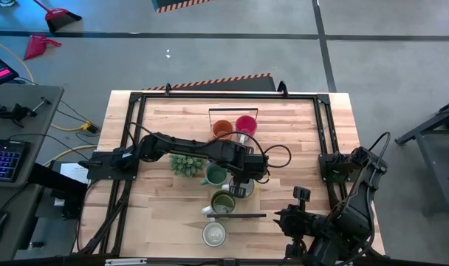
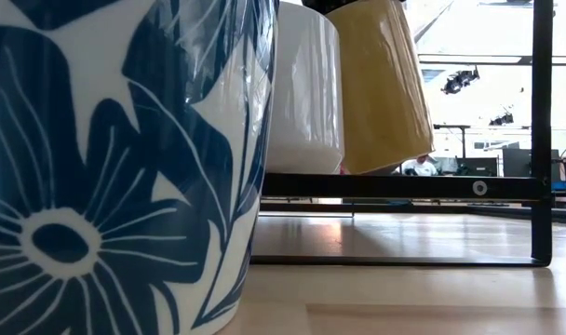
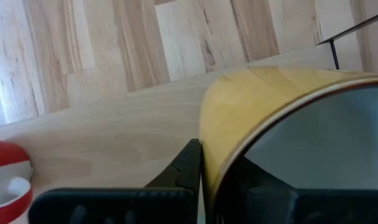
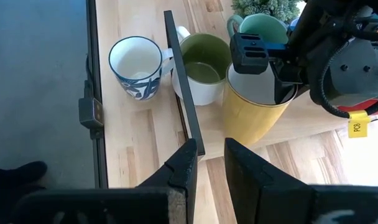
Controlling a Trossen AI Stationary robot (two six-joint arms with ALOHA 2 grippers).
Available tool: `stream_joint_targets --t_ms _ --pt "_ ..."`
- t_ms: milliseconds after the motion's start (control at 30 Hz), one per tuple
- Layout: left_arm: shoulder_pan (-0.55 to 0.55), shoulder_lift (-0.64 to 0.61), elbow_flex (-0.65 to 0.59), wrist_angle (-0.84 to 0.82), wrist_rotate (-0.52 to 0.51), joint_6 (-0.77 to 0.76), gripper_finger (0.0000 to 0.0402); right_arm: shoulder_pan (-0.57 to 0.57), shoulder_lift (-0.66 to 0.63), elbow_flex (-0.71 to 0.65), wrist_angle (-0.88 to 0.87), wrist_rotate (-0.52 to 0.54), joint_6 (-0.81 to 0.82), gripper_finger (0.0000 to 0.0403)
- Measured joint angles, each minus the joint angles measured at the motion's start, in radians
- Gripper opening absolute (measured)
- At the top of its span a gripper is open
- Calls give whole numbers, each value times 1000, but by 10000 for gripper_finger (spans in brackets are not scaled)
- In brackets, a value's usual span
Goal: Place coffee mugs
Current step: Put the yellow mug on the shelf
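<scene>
My left gripper (image 1: 243, 185) reaches over the table's middle and is shut on a yellow mug (image 4: 251, 115), which stands out large in the left wrist view (image 3: 257, 106). Close beside it are an olive-green mug (image 4: 201, 65), a teal mug (image 4: 263, 28) and a white mug with blue flowers (image 4: 136, 65), all upright, the flowered one on the table and the other two on a raised rack. An orange mug (image 1: 223, 129) and a pink mug (image 1: 246, 124) stand farther back. My right gripper (image 4: 207, 155) waits near the table's front right, open, with nothing between its fingers. My left gripper holds the yellow mug by its wall just below the rim (image 3: 207, 146), one finger (image 3: 189, 168) outside and one inside the hollow. The fingers come from above, slanting down. The mug is slightly tilted, and in the low view its bottom edge (image 2: 385, 170) shows above the black bar.
A thin black rack bar (image 4: 183, 81) runs between the flowered mug and the olive-green one. A spiky green plant (image 1: 186, 164) stands left of the teal mug. A red-and-white mug (image 3: 9, 180) is close to the left gripper. Bare wood lies toward the table's right side (image 1: 306, 140).
</scene>
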Motion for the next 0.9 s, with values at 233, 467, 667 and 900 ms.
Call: stream_joint_targets --t_ms 233,467,667,900 --pt "0 0 0 23 0 -7 38 0 0 0 1 -6 0 60" --pt "0 0 0 24 2 -8 53 0 0 0 4 -15 0 60" --pt "0 17 1 26 19 -8 54 0 0 0 4 -26 22 60" --pt "-2 46 -1 9 24 -10 54 5 0 0 4 -35 42 60"
